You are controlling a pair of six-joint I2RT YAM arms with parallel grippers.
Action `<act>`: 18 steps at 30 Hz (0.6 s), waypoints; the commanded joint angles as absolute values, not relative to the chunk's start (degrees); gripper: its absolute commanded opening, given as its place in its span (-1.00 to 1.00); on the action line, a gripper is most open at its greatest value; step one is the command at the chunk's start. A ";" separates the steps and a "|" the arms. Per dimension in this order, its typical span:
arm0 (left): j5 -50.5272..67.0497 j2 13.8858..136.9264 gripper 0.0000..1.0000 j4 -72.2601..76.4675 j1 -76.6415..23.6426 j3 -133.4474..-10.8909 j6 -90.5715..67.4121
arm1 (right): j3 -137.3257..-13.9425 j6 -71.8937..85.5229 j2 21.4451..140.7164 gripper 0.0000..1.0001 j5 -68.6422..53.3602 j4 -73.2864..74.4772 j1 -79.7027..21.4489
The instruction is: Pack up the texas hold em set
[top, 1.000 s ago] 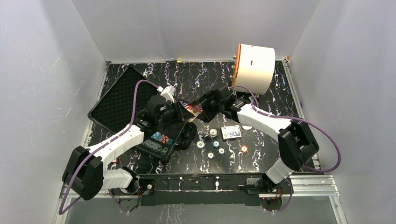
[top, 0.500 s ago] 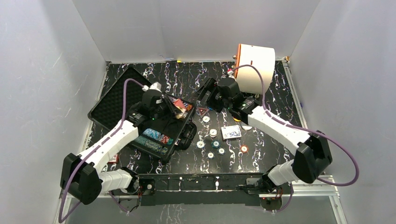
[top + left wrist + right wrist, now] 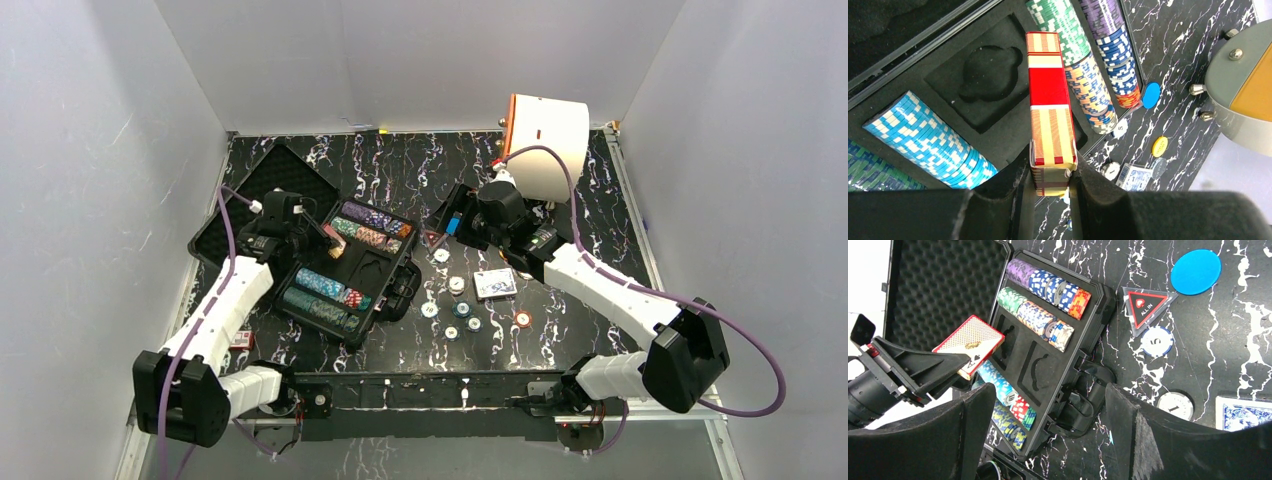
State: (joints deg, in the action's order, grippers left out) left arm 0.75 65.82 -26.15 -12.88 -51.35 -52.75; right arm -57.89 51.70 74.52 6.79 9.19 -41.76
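The black case [image 3: 372,268] lies open at the left, its foam lid [image 3: 250,215] flat behind it. Rows of multicoloured chips [image 3: 374,226] fill its slots, and two card-shaped slots [image 3: 1024,365] are bare. My left gripper [image 3: 1050,170] is shut on the red card deck [image 3: 1049,100] and holds it over the case's left part. My right gripper [image 3: 1048,410] stands open with nothing in it, above the table just right of the case. On the table lie the blue deck [image 3: 495,284], loose chips [image 3: 455,285], a triangular all-in button [image 3: 1146,305] and a blue round button [image 3: 1196,271].
A large white cylinder with an orange face [image 3: 545,145] stands at the back right, close behind my right wrist. A yellow button [image 3: 1159,146] lies near it. A small red item [image 3: 240,340] sits at the near left. White walls enclose the table.
A second ago both grippers met at the red deck over the case. The right one has opened and drawn back to the right; the left has carried the deck leftwards.
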 commanded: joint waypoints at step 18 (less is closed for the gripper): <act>4.97 68.72 -0.91 -17.31 -8.95 -46.18 -52.27 | -59.33 50.10 74.45 0.73 6.12 6.84 -42.18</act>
State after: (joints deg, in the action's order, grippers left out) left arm 4.95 69.56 -19.49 -9.82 -48.03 -52.56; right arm -57.89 50.41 74.74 5.82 8.84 -41.78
